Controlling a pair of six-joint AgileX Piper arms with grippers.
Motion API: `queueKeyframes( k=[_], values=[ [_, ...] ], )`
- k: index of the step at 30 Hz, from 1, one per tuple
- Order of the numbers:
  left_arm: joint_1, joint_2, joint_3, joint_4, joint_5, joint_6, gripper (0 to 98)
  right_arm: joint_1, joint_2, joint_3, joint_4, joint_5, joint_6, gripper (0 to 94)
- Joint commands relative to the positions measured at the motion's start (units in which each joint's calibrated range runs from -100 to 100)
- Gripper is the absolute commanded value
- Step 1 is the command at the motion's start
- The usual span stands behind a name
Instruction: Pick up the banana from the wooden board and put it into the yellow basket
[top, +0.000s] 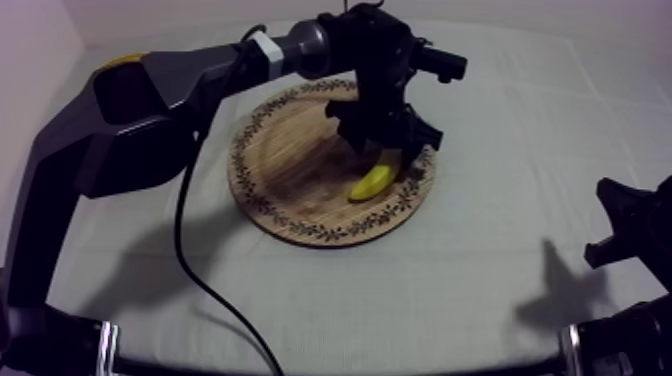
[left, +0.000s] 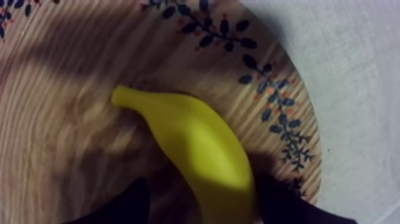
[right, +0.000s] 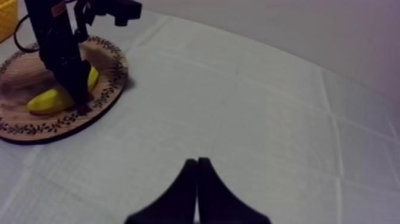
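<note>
You're at the start: the banana (top: 375, 182) lies on the board (top: 290, 190), your left tool (top: 384, 152) straddling it, jaws apart, right tool (right: 197, 164) closed on nothing; grasp and basket (right: 6, 18) drop remain.

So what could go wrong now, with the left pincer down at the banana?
1. The left pincer straddles the banana near its middle, but it may still swing or slip out when lifted.
2. One finger looks against the banana and the other apart, so closing may push it across the board.
</note>
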Motion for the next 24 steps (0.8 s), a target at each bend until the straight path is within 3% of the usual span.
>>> queueKeyframes(
  k=[1,24],
  values=[
    [-0.1,0.1,-0.1,0.07,0.0,-0.1,66.6,0.0,0.0,0.0,0.0,0.0,0.0,0.3],
    [0.9,0.0,1.0,0.44,0.2,-2.8,31.8,0.0,0.0,0.0,0.0,0.0,0.0,0.3]
  ],
)
